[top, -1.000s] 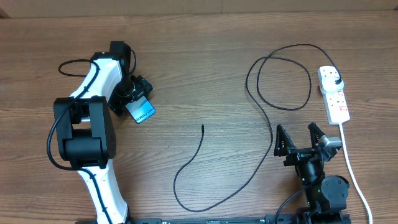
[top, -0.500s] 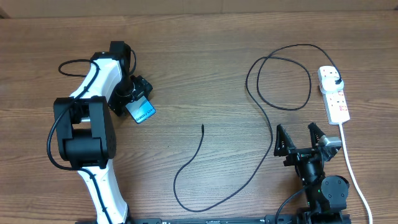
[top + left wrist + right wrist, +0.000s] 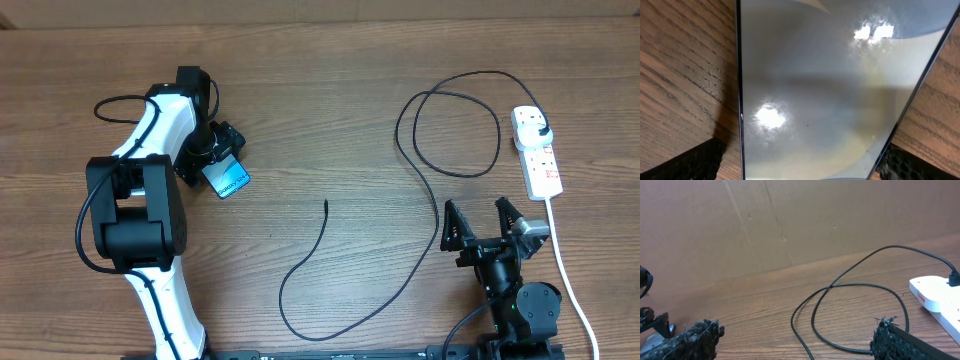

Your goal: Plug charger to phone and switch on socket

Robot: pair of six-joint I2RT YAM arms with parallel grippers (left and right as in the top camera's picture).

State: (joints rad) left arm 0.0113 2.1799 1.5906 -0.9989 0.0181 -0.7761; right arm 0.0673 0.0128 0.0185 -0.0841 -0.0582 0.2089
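**While both arms stay still, the phone lies between the left jaws**

Although the phone (image 3: 229, 181) shows small white text near one end of its light-blue screen, none of it can be read from overhead. The left wrist view gives only glare on the glass. The red marks on the socket (image 3: 543, 165) are too small to read as well.

Nothing differs from the earlier overhead pictures: arms, cable and phone lie exactly as before.

The left arm reaches forward and bends down over the table (image 3: 330, 110). The left gripper (image 3: 213, 158) is spread wide astride one end of the phone, and whether its pads touch the edges I cannot tell. The right arm is folded low at the near edge. The right gripper (image 3: 481, 224) gapes wide and empty, just beside the charger (image 3: 482, 72). The charger's connector tip (image 3: 326, 204) lies mid-table, well apart from the phone. Its black plug (image 3: 540, 127) sits in the socket's far end.
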